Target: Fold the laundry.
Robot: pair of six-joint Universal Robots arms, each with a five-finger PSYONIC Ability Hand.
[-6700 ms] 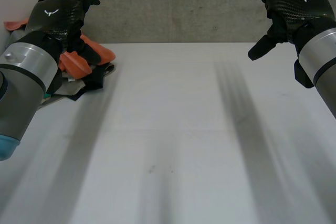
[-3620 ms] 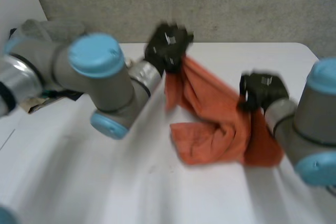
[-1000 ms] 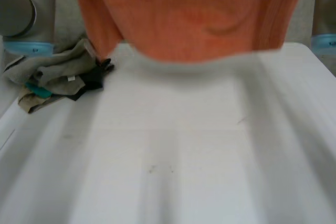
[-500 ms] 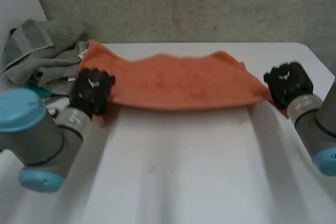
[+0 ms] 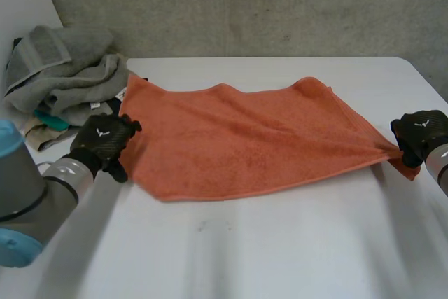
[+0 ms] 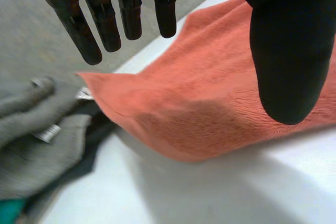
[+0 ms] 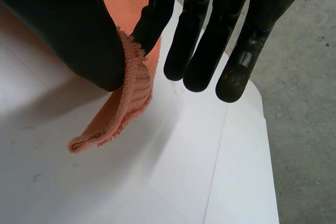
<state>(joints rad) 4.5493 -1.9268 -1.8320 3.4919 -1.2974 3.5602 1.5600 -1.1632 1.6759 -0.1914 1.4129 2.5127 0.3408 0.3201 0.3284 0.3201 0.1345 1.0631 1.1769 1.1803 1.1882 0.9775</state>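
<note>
Slip is my first worry: the right hand (image 5: 420, 136) has the near right corner of the orange terry towel (image 5: 245, 138) nipped between thumb and one finger only, its other fingers (image 7: 197, 40) straight and free, so a sharp tug could pull the corner loose. The towel lies spread across the middle of the white table (image 5: 266, 257), with creases running from that pinch. The left hand (image 5: 103, 143) sits at the towel's left edge with fingers straight and apart from the thumb, clasping nothing. A pull from the right alone would, I judge, drag the cloth askew. Farther back, the towel's far left corner lies just beside the heap of grey towels and dark clothes (image 5: 59, 75), so a careless reach there could snag the pile. For room, the table is bare on my side of the near hem, good for folding toward me. The right hand has little margin to the table's right edge. Beyond the far hem a bare strip runs to the grey concrete wall (image 5: 245, 5).
</note>
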